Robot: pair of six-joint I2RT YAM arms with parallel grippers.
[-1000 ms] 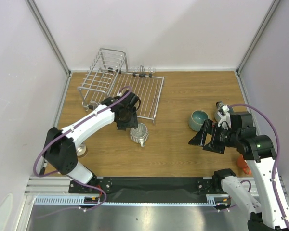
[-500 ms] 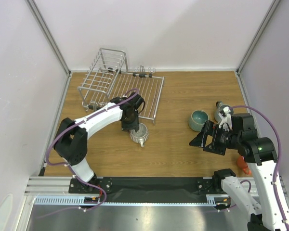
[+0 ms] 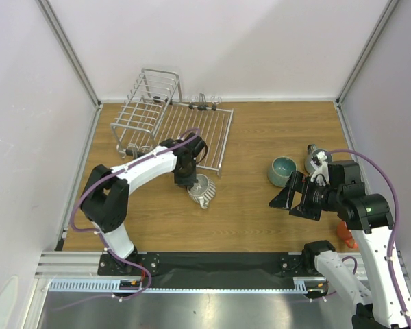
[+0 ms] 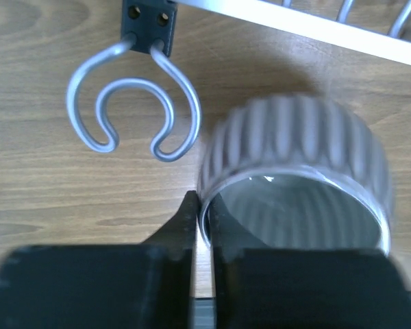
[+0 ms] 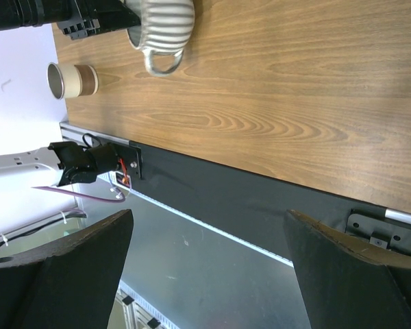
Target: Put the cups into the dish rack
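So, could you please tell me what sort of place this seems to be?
Probably a robotics test cell, not a kitchen: a wooden table boxed in by plain white panels on aluminium posts, with a dish rack and ribbed mug as props.

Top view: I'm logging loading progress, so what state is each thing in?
Ribbed grey-white mug: gripped at its rim.
Left gripper: shut on that rim.
Right gripper: open, empty.
Teal ceramic cup: upright, untouched.
Cream-beige cup: upright, untouched.
Silver wire dish rack: no cups loaded.
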